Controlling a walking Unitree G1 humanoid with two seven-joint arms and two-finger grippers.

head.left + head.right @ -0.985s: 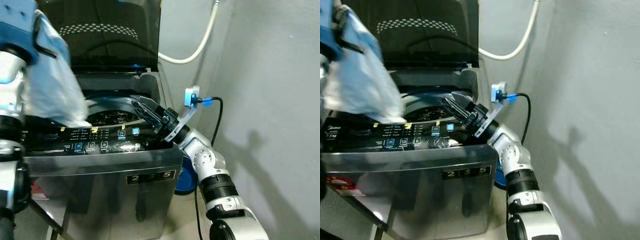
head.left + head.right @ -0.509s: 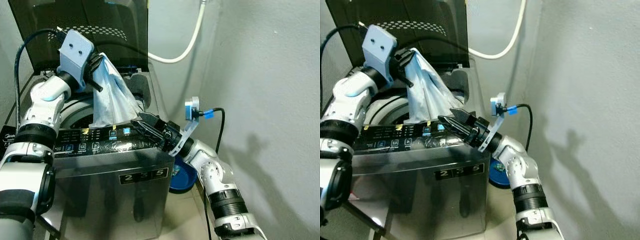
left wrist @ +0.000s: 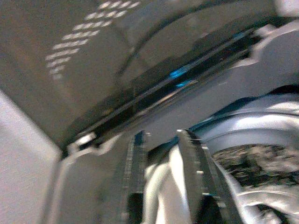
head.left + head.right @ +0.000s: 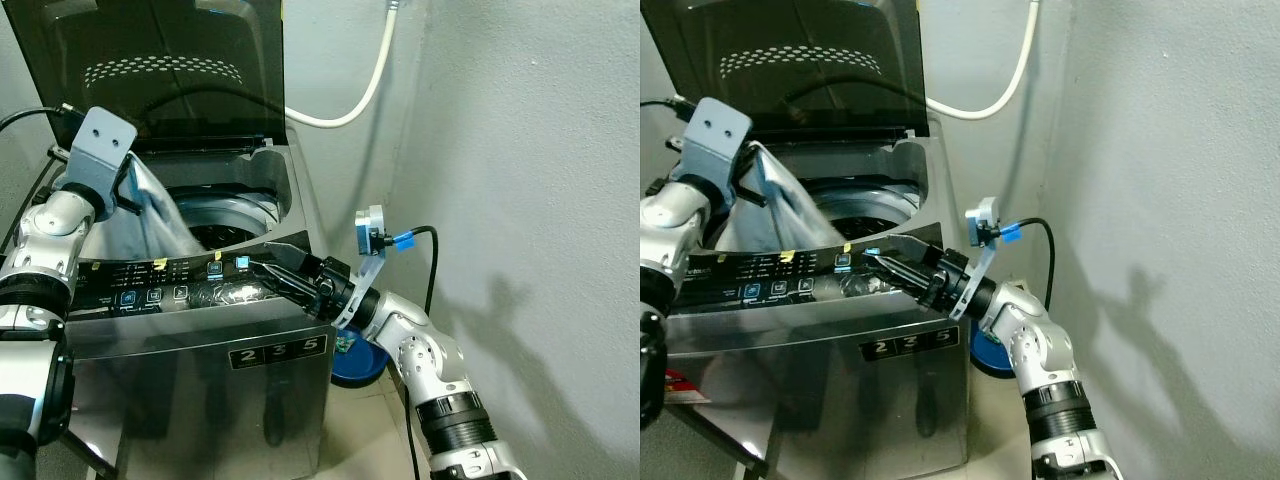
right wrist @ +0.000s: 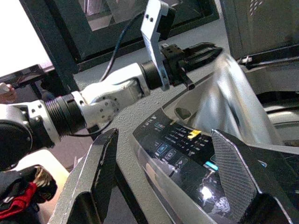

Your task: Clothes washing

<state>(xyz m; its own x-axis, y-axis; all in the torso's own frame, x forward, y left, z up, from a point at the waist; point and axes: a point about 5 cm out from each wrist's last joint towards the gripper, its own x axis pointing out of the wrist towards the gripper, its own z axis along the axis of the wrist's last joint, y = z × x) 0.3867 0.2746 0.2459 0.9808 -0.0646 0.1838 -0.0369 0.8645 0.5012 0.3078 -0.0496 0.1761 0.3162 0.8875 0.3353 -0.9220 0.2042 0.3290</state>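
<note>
Two pincers at the top-loading washing machine (image 4: 200,340), lid (image 4: 150,70) propped upright at the back edge. Left pincer (image 4: 128,185) is over the back-left corner of the tub opening, clenched on a pale blue garment (image 4: 160,215); in the left wrist view the cloth (image 3: 163,186) is pinched between both black fingers (image 3: 194,172). Garment hangs from the pincer down over the left rim and into the drum (image 4: 225,215), bottom end touching the inner side of the control panel (image 4: 170,285) at the front edge.

Right pincer (image 4: 262,272) sits at the front-right corner, fingers spread wide and released, holding nothing. Right wrist view shows the two fingers (image 5: 100,163) straddling the panel corner (image 5: 187,144), one outside the front face, the other over the panel top. Contact with the panel: cannot tell.

White hose (image 4: 365,90) runs along the wall behind the machine's right edge. Blue round tub (image 4: 362,365) on the floor just beside the machine's right side, partly hidden by the right arm. Red and dark cloth (image 5: 18,196) lies low beside the machine in the right wrist view.
</note>
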